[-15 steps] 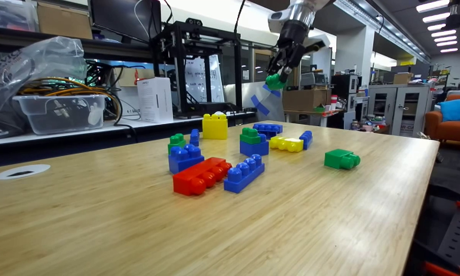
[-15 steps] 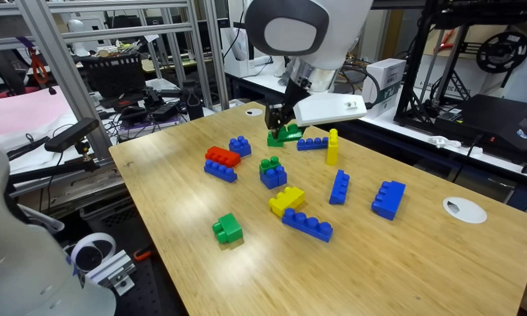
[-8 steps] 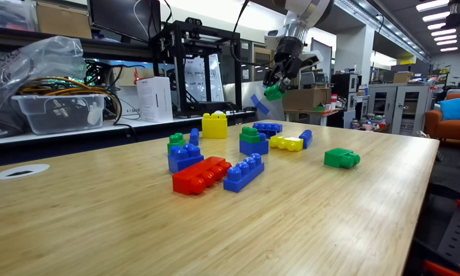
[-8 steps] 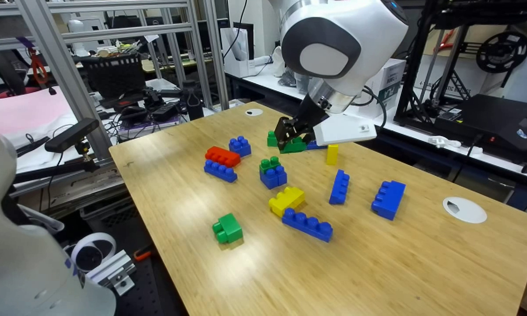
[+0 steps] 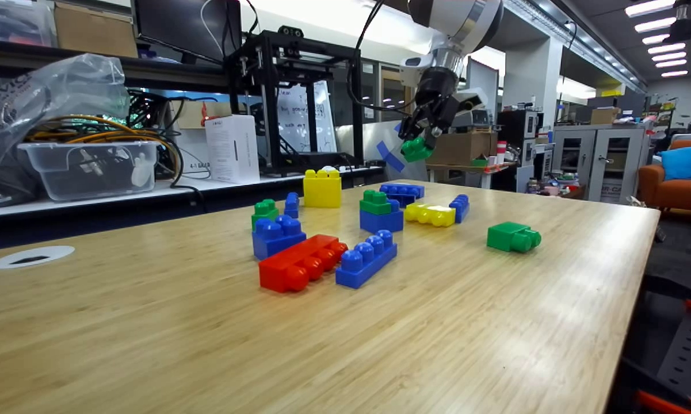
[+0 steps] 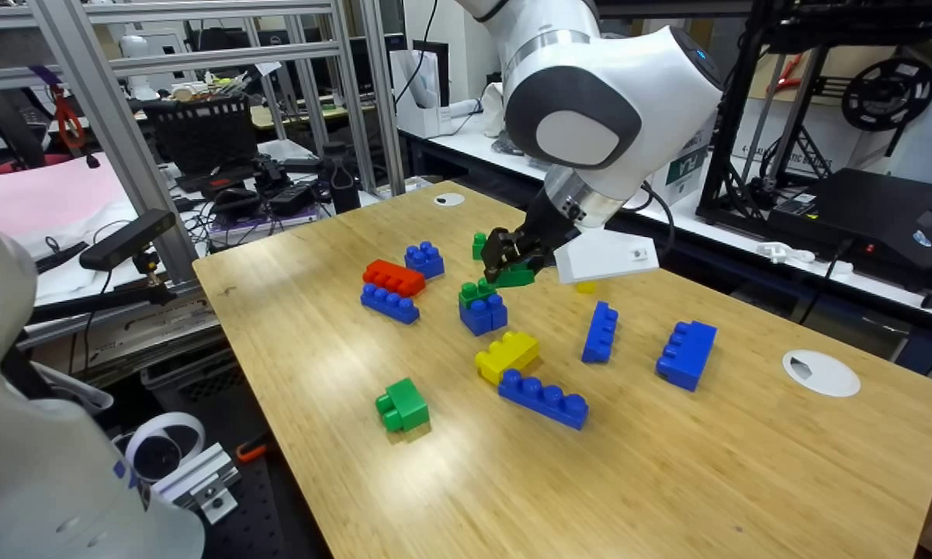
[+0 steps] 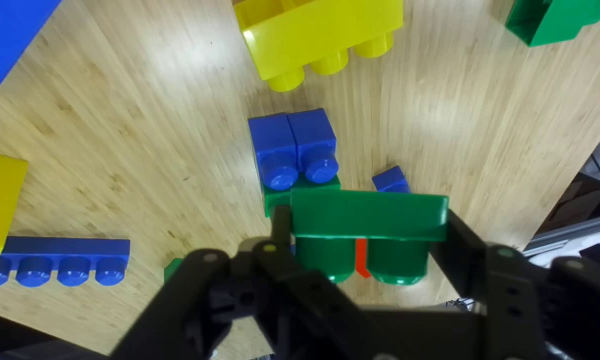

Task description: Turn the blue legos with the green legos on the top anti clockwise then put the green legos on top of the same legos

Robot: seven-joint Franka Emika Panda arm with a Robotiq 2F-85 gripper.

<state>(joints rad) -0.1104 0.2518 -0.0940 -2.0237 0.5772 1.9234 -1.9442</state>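
Toward the far edge of the worktop [image 5: 333, 345] in an exterior view, the tall yellow block [image 5: 322, 190] shows whole — the wrist view gives me just a part of it. Well in from every edge stands the short blue block [image 6: 483, 317]. My claw [image 7: 367, 217] pinches a green brick [image 5: 416, 150] — in the wrist view that brick covers part of the small green brick [image 5: 375, 202] seated on the short blue block, while an exterior view shows clear air between the two.
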